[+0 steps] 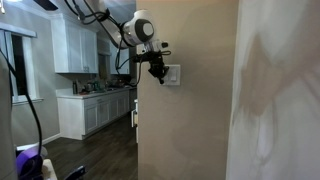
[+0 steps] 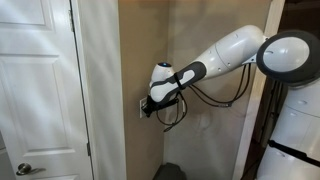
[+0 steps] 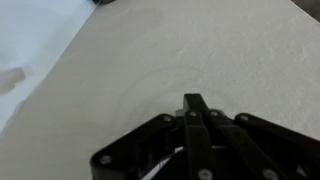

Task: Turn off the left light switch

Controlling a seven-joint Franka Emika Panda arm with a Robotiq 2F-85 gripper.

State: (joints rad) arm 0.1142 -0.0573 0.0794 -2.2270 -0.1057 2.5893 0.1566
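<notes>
and there is the claw [image 1: 160, 73], right up at the wall plate [image 1: 174, 75], touching it or just off it, too close to call at this size

in the wrist view the fingers [image 3: 193, 103] look pressed together into one black point with nothing pinched between them, and mostly bare beige wall [image 3: 110, 70] ahead of the claw

the plate barely shows in the wrist view, mostly hidden behind the claw

the left light switch is on that plate, just ahead of the claw tip by the look of it, but the two paddles are too small to tell apart in both exterior views

behind the claw the white arm [image 2: 225, 52] reaches in, and a black cable [image 2: 180, 112] loops down below the claw

so what could go wrong from here? the big one, in this commentator's judgement, is the wrong paddle: the two sit side by side, and a tip a shade off to the side would flip the right one or straddle both

a push on the wrong half of the rocker would change nothing

a narrow closed tip could also skid off the smooth paddle onto the plate edge

with no switch in the wrist view the aim is nearly blind, and a hard drive forward would load the plate and wall instead of rocking the switch
</notes>
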